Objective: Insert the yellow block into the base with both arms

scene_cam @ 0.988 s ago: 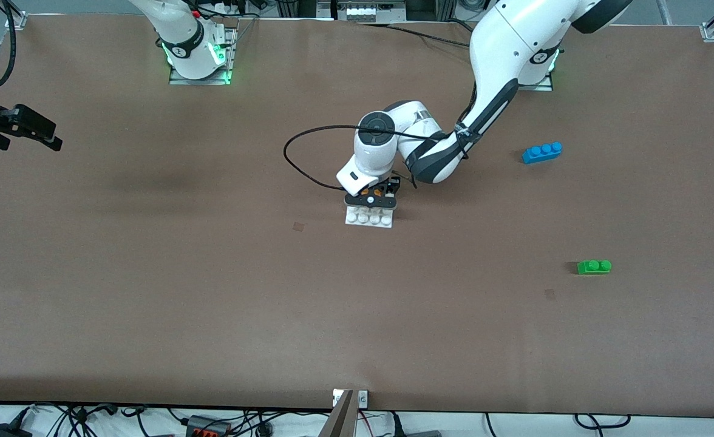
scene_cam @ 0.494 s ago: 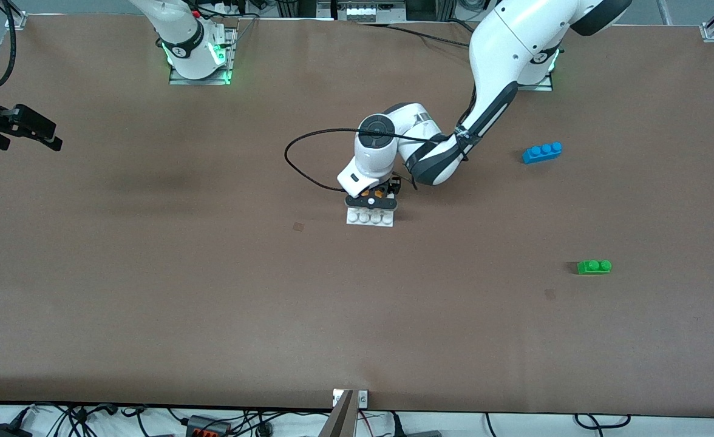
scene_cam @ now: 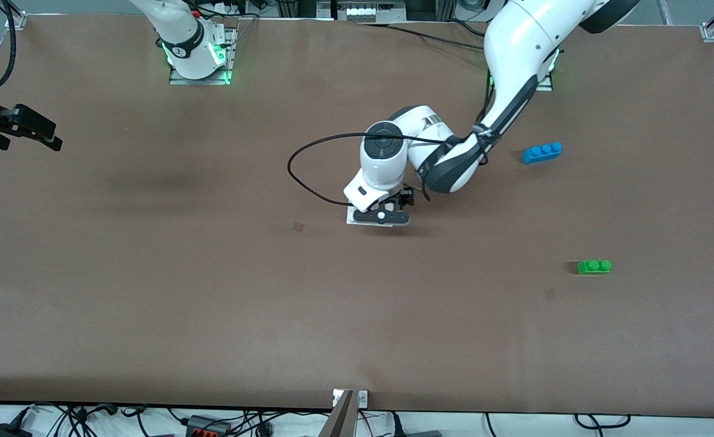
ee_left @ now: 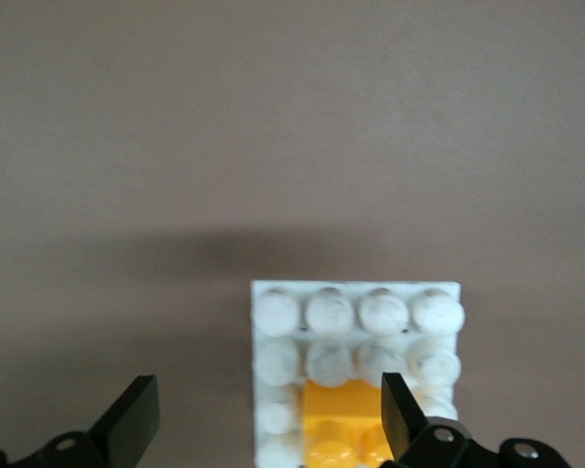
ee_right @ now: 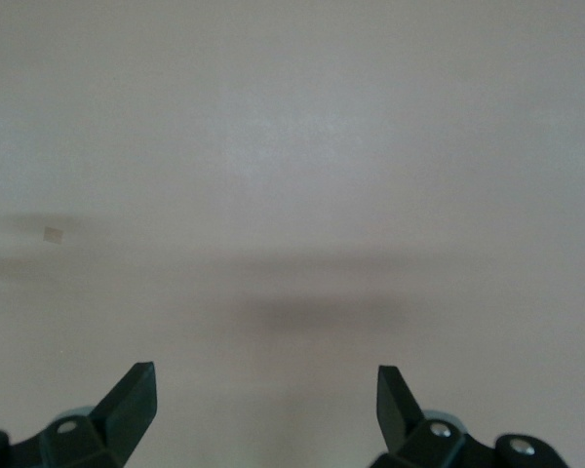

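Table (scene_cam: 150, 273) mostly bare, right gripper (scene_cam: 29, 130) parked wide open and empty near its own end, left gripper (ee_left: 263, 419) spread wide over base (ee_left: 356, 312), yellow block (ee_left: 341, 414) seated on studs, probably just needs lifting clear.

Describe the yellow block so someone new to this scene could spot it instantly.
Start mid-table, where the left gripper hangs open over the base, a white studded square plate. The yellow block sits on that plate among the white studs, between the gripper's fingers but not touched by them. It is the only orange-yellow piece; the blue brick and green brick lie loose toward the left arm's end.
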